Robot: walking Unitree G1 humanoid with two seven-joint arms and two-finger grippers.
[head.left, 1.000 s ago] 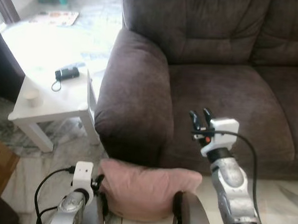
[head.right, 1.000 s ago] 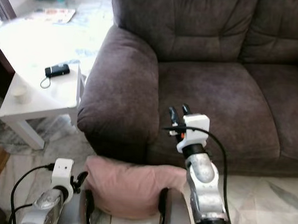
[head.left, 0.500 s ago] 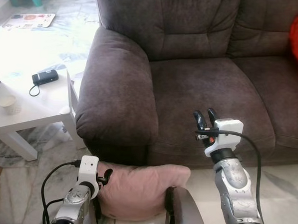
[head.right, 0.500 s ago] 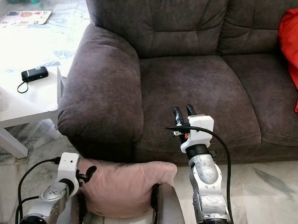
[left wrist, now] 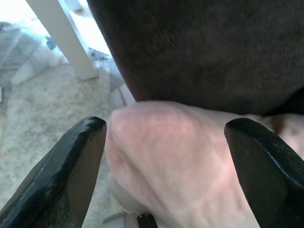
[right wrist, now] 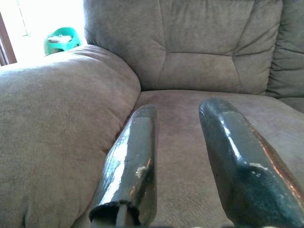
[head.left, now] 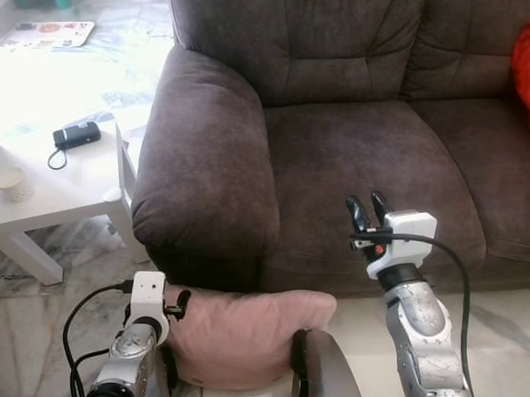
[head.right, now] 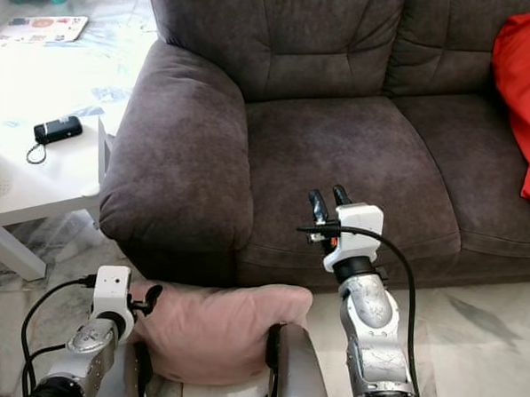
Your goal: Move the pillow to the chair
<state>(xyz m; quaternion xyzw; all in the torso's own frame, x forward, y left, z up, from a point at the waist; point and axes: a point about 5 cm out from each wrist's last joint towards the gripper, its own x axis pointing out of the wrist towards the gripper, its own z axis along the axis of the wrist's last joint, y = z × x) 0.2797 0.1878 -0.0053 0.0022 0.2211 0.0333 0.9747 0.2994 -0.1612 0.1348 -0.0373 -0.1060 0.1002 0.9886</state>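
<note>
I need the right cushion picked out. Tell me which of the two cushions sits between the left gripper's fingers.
The pink pillow, low in front of the brown sofa, sits between the left gripper's spread fingers. The red cushion lies on the sofa seat, away from both grippers.

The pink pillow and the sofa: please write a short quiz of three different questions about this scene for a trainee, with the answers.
1. True or false: the pink pillow already lies on the brown sofa seat.
2. Which gripper has the pillow between its fingers? A) left gripper B) right gripper
3. Fill in: a black device with a cord lies on the white ____.

Key
1. False. The pillow is held low in front of the sofa, at the robot's body.
2. A. The right gripper hovers with nothing between its fingers, in front of the seat.
3. Side table, by the sofa's armrest; a small cup stands there too.
</note>
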